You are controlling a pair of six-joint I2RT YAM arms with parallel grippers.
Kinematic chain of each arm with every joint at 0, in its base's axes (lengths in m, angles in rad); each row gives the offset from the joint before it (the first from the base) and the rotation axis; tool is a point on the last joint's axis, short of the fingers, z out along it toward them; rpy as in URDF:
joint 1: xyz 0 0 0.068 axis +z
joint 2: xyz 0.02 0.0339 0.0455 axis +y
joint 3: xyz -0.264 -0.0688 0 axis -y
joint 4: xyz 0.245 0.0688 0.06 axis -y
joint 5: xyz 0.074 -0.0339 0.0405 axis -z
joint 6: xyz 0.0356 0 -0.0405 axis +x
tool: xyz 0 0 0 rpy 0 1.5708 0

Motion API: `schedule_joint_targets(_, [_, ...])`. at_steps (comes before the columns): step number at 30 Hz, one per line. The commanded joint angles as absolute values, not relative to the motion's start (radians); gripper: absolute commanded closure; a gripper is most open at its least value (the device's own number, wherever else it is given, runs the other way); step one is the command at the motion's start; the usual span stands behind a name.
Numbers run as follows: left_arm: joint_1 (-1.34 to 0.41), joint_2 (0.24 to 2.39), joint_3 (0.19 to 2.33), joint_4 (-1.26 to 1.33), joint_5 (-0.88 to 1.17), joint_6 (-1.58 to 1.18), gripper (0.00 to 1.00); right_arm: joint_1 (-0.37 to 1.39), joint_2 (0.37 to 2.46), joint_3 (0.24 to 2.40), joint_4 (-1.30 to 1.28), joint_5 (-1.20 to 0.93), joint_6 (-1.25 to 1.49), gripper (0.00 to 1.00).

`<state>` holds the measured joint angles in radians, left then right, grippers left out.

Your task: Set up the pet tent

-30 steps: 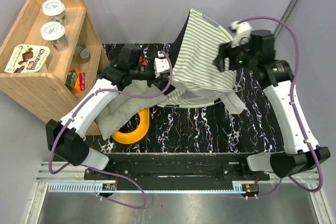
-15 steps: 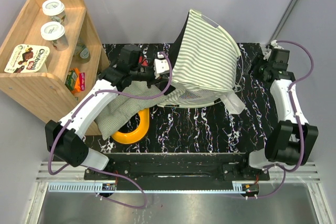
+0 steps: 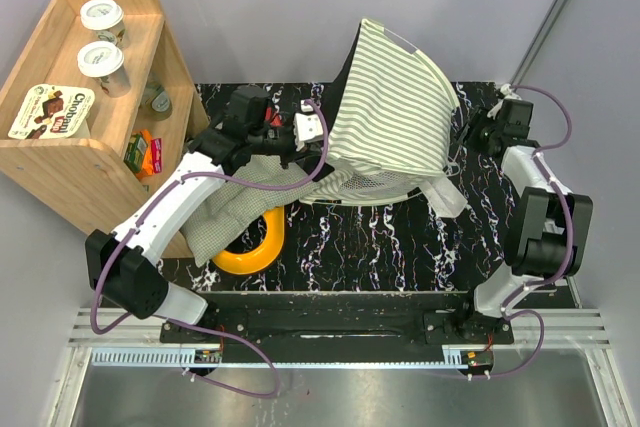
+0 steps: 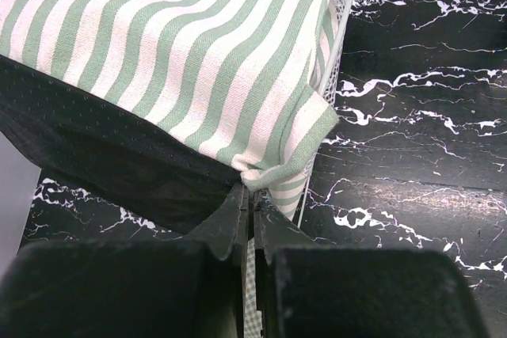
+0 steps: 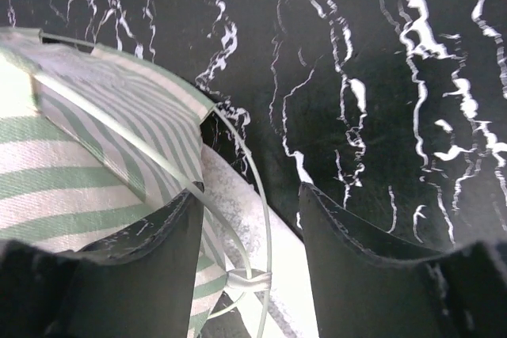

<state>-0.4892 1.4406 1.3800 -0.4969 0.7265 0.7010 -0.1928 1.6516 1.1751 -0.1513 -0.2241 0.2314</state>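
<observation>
Left: left gripper (image 4: 249, 193) pinched flat on a hem corner of the tent (image 3: 388, 97). Thin bite of cloth only; could slip out if tugged hard. Cushion (image 3: 225, 209) just below that arm; could snag and drag along.

Centre: tent half-raised at the back of the table (image 3: 400, 237), leaning. Could flop if the corner hold goes.

Right: right gripper (image 5: 249, 191) low beside the tent's edge, jaws apart astride the pole (image 5: 142, 156), nothing clamped. Risks closing on fabric rather than pole, or springing the pole loose.
</observation>
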Motion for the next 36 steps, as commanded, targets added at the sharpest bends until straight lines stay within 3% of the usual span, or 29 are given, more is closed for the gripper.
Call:
schedule_joint_targets(1, [-0.497,1.419,1.373,-0.517,0.706,0.683,1.0,-0.192,1.667,1.144,-0.025,-0.33,0.218,0.46])
schedule_joint_targets(4, [-0.502,1.424,1.388,-0.535,0.704,0.67,1.0,-0.189,1.675,1.131,-0.009,-0.385,0.227,0.57])
schedule_joint_targets(9, [-0.511,1.405,1.391,-0.58,0.732,0.678,0.74,-0.169,1.632,1.111,0.028,-0.357,0.212,0.85])
schedule_joint_targets(12, [-0.511,1.39,1.4,-0.615,0.742,0.686,0.67,-0.158,1.589,1.104,0.034,-0.328,0.193,0.95])
schedule_joint_targets(18, [-0.506,1.348,1.443,-0.718,0.652,0.721,0.62,-0.114,1.51,1.172,-0.086,-0.207,0.091,0.99])
schedule_joint_targets(25, [-0.382,1.299,1.496,-0.764,0.653,0.703,0.6,-0.066,1.431,1.389,-0.285,-0.005,-0.027,1.0])
schedule_joint_targets(36, [-0.33,1.298,1.482,-0.744,0.666,0.681,0.58,0.144,1.542,1.994,-0.736,0.322,-0.242,1.0])
